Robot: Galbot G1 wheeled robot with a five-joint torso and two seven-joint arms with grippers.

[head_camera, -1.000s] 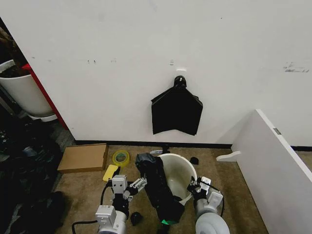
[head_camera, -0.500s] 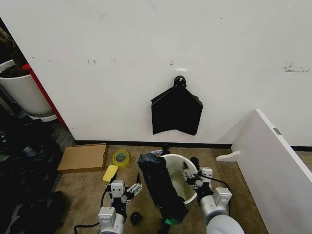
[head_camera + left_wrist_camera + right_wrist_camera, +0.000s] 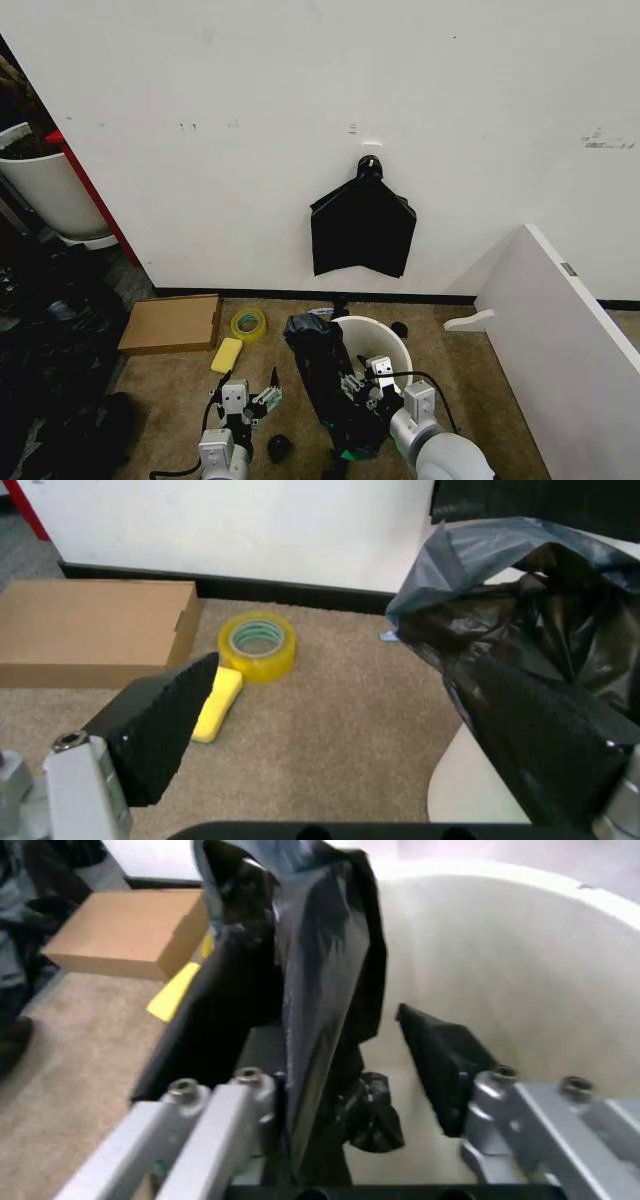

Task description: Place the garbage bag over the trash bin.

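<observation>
**Right pincer at the bin's rim, bag draped on the left side**

My right pincer [image 3: 358, 384] is partly open astride the garbage bag [image 3: 325, 380], one finger inside the trash bin [image 3: 390, 345]. The bag hangs over the bin's left rim. My left pincer [image 3: 262, 393], released, hovers left, above carpet near the yellow tape roll [image 3: 248, 323].

We see even, soft indoor light on the white wall [image 3: 200, 120], with the far-left corner falling into dim shadow. Glossy highlights streak the garbage bag [image 3: 320, 990] in the right wrist view, where near finger hardware blurs. The left wrist view keeps the tape roll [image 3: 257, 645] reasonably sharp.
</observation>
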